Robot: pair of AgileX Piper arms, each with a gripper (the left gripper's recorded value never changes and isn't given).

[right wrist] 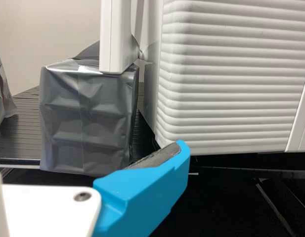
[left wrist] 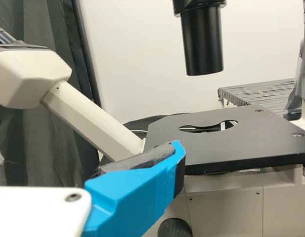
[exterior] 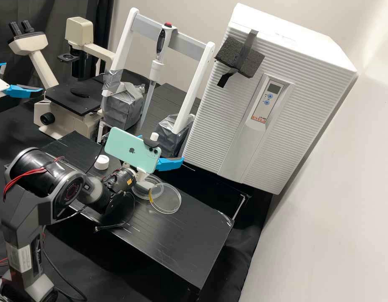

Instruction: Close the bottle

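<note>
A black clamp with a white knob (exterior: pixel 154 136) shows just over the mint-green phone (exterior: pixel 133 149) mounted on my right wrist. A round white cap (exterior: pixel 102 161) lies on the black platform (exterior: pixel 189 239), left of the phone. My right gripper (exterior: pixel 161 150) hovers over the platform's far edge, open; its blue finger (right wrist: pixel 152 182) has a bare pad. No bottle touches that finger. My left gripper (exterior: pixel 17 79) hangs open at the far left beside the microscope (exterior: pixel 63 109), one blue finger (left wrist: pixel 142 187) near the stage (left wrist: pixel 226 138).
Two clear petri dishes (exterior: pixel 164 198) lie on the platform by the right wrist. Behind stand a white pipette rack (exterior: pixel 160 37) on tape-wrapped feet (right wrist: pixel 88 123) and a large white ribbed unit (exterior: pixel 269 100). Bare platform stretches toward the front right.
</note>
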